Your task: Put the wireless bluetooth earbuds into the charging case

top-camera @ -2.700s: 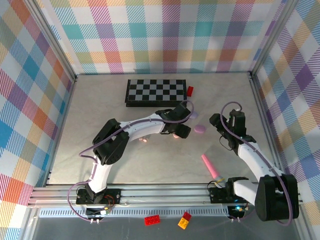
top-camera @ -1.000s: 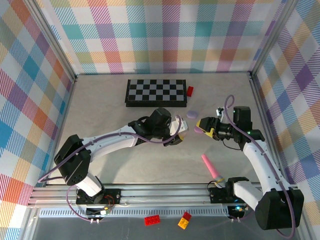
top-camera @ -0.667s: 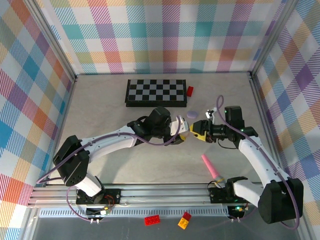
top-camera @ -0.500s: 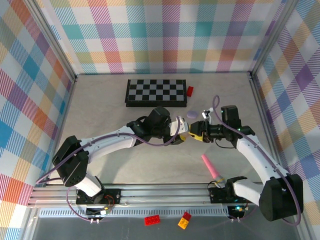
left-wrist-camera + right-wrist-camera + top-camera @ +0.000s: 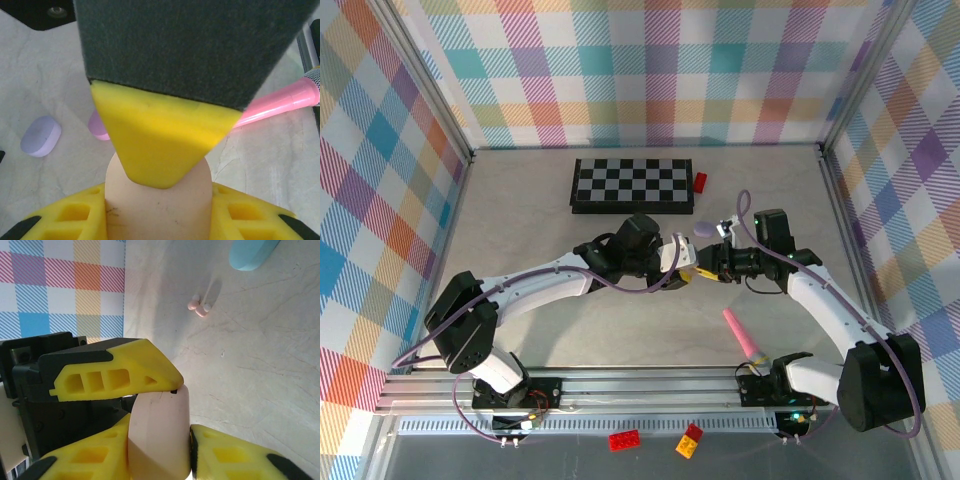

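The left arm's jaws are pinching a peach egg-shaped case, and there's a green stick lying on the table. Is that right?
Almost. The stick lying on the table is pink, not green; the left wrist view shows it. The left arm's jaws are indeed pinching the peach egg-shaped case.

A peach oval plastic case (image 5: 159,407) sits clamped in the right end effector (image 5: 160,436); two small pink earbuds (image 5: 199,307) lie on the table (image 5: 260,355) at one o'clock.
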